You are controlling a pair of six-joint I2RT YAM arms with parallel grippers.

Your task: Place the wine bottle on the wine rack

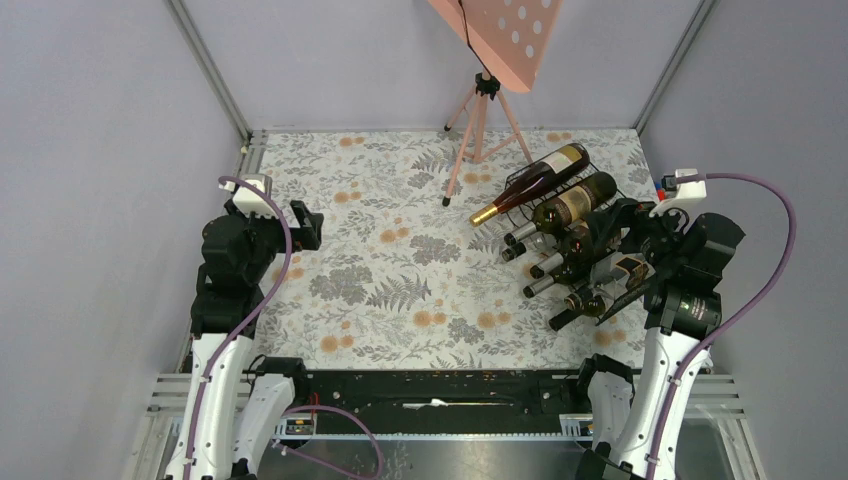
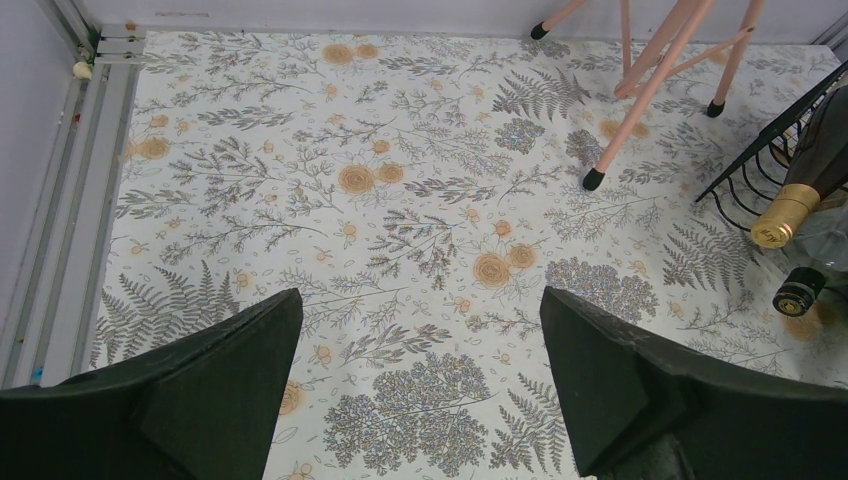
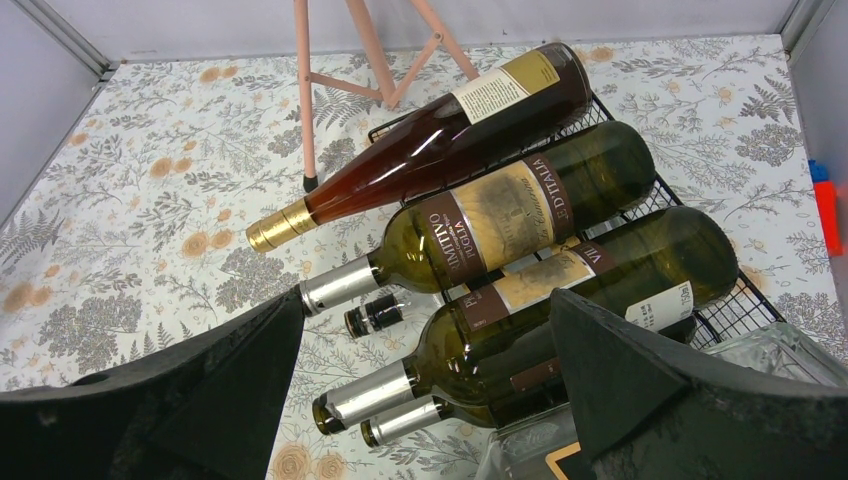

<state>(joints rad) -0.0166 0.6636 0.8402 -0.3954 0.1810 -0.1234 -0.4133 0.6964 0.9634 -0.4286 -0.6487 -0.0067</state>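
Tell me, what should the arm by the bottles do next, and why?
Probably lift the right arm back, away from the black wire wine rack. Its jaws stand open and empty, and every bottle in view, the gold-capped wine bottle on top included, lies on the rack; none on the flowered tablecloth.

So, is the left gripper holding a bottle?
No, the left gripper is open above the floral tablecloth, and nothing lies between its jaws.

I have my black left two-finger gripper (image 2: 420,305) spread wide at the left, my black right two-finger gripper (image 3: 425,305) equally wide at the right, both tilted downward
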